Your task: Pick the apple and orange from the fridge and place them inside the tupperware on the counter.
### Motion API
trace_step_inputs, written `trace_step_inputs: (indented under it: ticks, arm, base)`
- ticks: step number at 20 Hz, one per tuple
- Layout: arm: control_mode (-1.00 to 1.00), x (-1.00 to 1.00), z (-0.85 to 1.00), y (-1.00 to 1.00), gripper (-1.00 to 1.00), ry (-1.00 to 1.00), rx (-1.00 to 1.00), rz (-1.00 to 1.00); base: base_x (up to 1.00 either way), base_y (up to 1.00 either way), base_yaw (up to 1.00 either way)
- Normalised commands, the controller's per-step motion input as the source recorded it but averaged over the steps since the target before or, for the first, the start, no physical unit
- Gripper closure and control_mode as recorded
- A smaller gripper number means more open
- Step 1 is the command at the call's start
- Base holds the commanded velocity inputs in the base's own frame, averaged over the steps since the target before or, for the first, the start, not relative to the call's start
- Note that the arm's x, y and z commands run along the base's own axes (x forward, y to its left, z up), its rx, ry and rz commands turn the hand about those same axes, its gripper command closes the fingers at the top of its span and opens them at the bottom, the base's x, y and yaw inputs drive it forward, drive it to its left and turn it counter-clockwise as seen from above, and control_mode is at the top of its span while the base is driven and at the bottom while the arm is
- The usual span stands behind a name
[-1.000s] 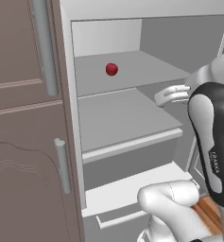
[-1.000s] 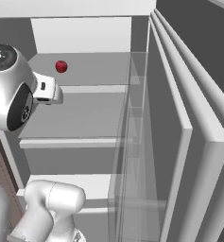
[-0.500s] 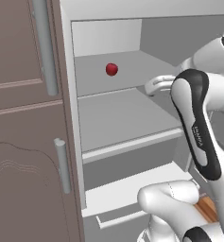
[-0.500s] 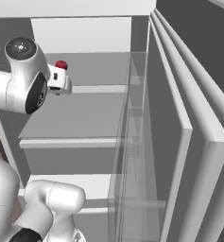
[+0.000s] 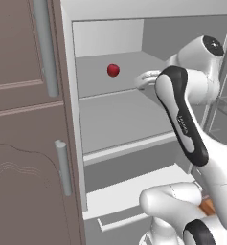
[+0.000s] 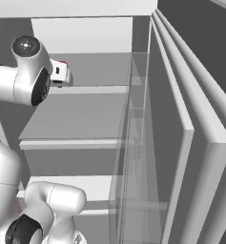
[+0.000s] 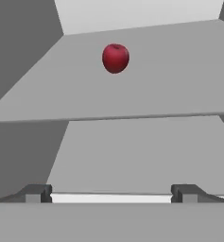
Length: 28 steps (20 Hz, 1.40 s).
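Observation:
The red apple (image 5: 113, 70) lies around the middle of the upper shelf of the open fridge (image 5: 119, 119). In the hand view the apple (image 7: 115, 58) sits ahead of and above my gripper (image 7: 111, 194), whose fingertips (image 7: 35, 193) stand far apart with nothing between them. From the left base view my gripper (image 5: 140, 80) hovers at the shelf's front edge, right of the apple and clearly apart from it. In the right base view the hand (image 6: 61, 74) reaches into the fridge (image 6: 86, 114). The orange, the tupperware and the counter are out of view.
Mauve-brown cabinets (image 5: 24, 143) with silver handles (image 5: 44, 48) stand left of the fridge. The grey fridge door (image 6: 195, 157) with its racks stands open on the right. A middle shelf (image 5: 124, 143) and a white lower drawer (image 5: 134, 196) lie below the hand.
The arm has swung up and in, carrying the hand left and higher, along the upper shelf's front edge and closer to the apple. The apple has not moved.

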Motion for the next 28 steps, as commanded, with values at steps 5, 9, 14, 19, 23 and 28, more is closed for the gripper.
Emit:
trace_step_inputs:
  ticks: [5,9,14,19,23,28]
  arm:
    - [-1.0,0.46,0.0,0.14,-1.0,-0.02,0.0,0.0]
    - [-1.0,0.57,0.0,0.0,-1.0,0.0,0.0,0.0]
    - [-1.0,0.6,0.0,0.04,-1.0,0.0,0.0,0.0]
    - [-1.0,0.61,0.0,0.2,-1.0,0.0,0.0,0.0]
    - [-1.0,0.53,0.0,0.24,-1.0,0.0,0.0,0.0]
    - [-1.0,0.5,0.0,0.14,-1.0,0.0,0.0,0.0]
  base:
    - [0.0,0.0,0.0]
    - [0.0,0.0,0.0]
    - [0.0,0.0,0.0]
    - [0.0,0.0,0.0]
    - [0.0,0.0,0.0]
    - [0.0,0.0,0.0]
